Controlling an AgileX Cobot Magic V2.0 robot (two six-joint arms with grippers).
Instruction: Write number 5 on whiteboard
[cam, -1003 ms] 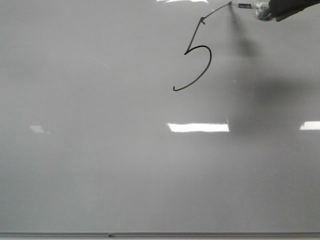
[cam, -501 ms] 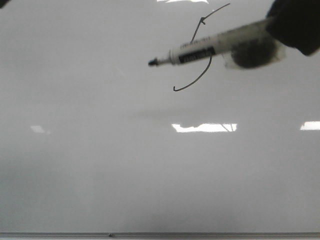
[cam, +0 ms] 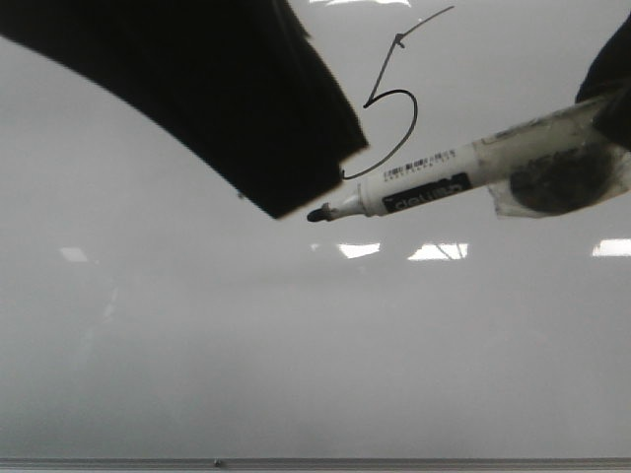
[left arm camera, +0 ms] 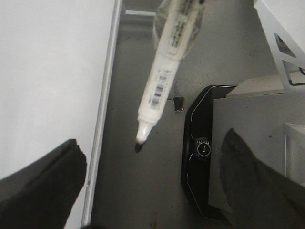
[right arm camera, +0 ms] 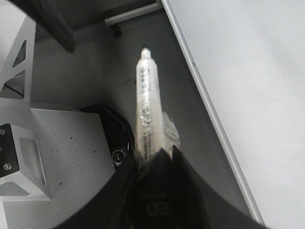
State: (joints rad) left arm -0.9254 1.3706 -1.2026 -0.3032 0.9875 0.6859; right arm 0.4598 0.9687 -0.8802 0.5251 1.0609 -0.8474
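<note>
Whiteboard (cam: 296, 355) marker (cam: 434, 187) sits close to the camera, squeezed tight in the right gripper (right arm camera: 155, 160), with its cap off and its black tip (cam: 317, 214) out in the air, away from the board. Next to it, the left gripper (left arm camera: 152, 176) has its two dark fingers (left arm camera: 43, 181) spread wide with nothing between them, and one big dark finger (cam: 217, 99) covers the upper left of the front view. Far behind them, the number 5 (cam: 389, 99) is drawn in thin black line high up on the whiteboard, a bit right of the middle, above some bright light spots (cam: 439, 251).
</note>
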